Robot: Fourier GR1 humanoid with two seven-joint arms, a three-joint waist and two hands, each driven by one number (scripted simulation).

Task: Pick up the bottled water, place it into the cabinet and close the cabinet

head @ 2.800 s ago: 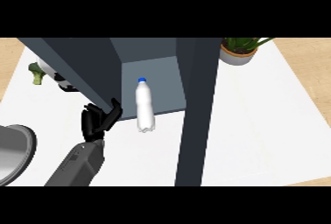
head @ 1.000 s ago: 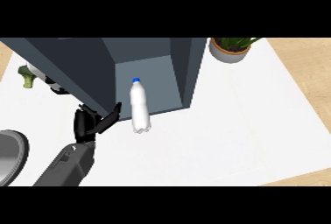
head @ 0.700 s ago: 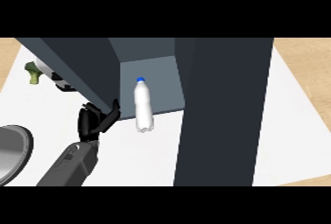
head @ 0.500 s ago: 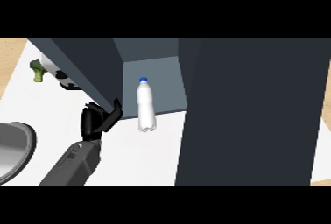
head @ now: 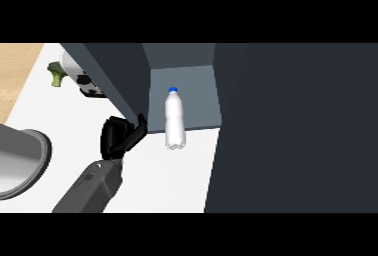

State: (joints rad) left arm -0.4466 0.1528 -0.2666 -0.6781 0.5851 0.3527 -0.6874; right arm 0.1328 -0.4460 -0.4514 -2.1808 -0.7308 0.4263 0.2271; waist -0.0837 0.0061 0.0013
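The clear water bottle point(head: 174, 122) with a blue cap lies in the mouth of the dark grey cabinet point(head: 181, 55), cap pointing inward and base at the cabinet's front edge. My left hand point(head: 118, 137) is just left of the bottle, against the cabinet's left side panel point(head: 122, 80). Its fingers are relaxed and hold nothing, and a small gap separates it from the bottle. A broad dark cabinet door point(head: 295, 130) fills the right half of the view. My right hand does not show.
A grey metal pot point(head: 18, 165) sits at the left edge of the white counter point(head: 170, 180). A green broccoli point(head: 55, 74) and a white-and-black object point(head: 83, 82) lie behind the cabinet's left panel.
The dark door at the right has swept across and now covers the whole right side, hiding the plant and counter there. The bottle and my left hand stay where they were.
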